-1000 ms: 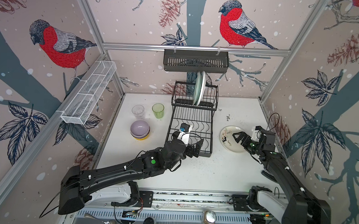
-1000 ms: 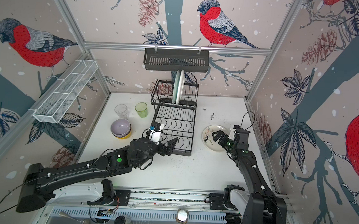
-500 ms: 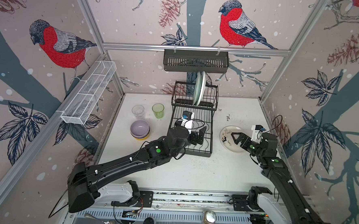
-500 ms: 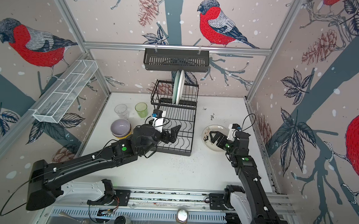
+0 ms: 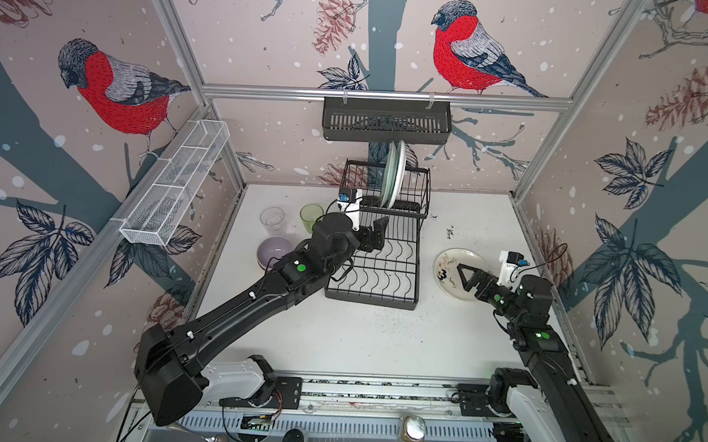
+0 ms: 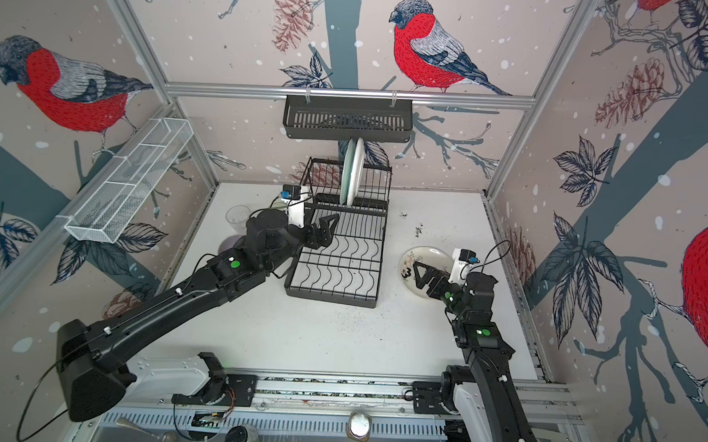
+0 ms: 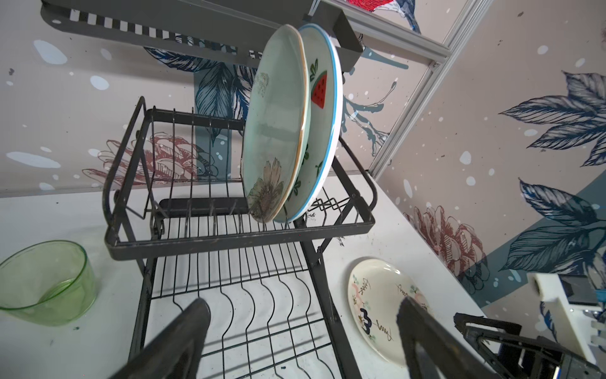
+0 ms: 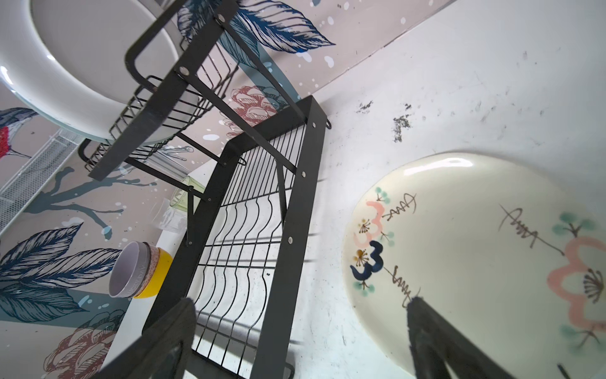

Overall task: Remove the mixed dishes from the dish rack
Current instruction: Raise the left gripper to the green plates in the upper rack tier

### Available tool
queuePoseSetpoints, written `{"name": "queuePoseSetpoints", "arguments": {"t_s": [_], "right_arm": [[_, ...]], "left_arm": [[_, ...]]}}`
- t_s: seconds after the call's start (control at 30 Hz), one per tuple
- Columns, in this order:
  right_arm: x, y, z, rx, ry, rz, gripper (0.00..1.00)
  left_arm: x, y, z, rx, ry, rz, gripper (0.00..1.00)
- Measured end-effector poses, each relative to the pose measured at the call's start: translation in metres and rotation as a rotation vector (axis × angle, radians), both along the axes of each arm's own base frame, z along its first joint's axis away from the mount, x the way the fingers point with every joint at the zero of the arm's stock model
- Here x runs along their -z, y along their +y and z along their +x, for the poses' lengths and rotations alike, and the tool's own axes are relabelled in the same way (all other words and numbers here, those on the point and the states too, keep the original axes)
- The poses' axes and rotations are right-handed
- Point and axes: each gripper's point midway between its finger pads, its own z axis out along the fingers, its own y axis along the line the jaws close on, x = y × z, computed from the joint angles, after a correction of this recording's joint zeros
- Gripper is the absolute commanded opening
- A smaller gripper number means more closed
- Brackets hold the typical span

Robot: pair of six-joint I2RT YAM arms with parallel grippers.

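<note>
The dish rack [image 5: 376, 273] sits mid-table [image 5: 338, 337], long axis front to back; 2 plates [image 5: 393, 174] stand on edge in its upper tier. The left gripper [image 5: 374, 236] hangs spread over it, and the right gripper [image 5: 470, 278] is spread over a flat cream plate [image 5: 450, 262].

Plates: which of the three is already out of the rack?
The cream floral plate, lying flat on the table right of the dish rack; the mint plate and watermelon plate stand upright in its upper tier.

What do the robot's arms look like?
Mostly black: the left arm and right arm have chunky black segments, small green lights, thin black cables and white base joints. The black two-fingered left gripper and right gripper each carry a white camera block with a blue part.
</note>
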Motion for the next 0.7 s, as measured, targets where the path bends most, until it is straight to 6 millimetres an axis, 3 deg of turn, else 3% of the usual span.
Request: {"name": "queuePoseSetpoints", "arguments": {"t_s": [0.17,0.5,0.7], "right_arm": [[-0.011,0.010,-0.005,-0.058,-0.066,0.024,1.00],[-0.030,0.021,-0.020,-0.114,-0.193,0.052,1.00],[-0.028,0.019,-0.019,-0.099,-0.197,0.051,0.99]], "left_arm": [[-0.012,0.005,0.019,-0.005,-0.007,-0.021,0.85],[0.019,-0.022,0.053,0.080,0.078,-0.022,0.76],[0.017,-0.031,0.073,0.075,0.076,-0.019,0.69]]}}
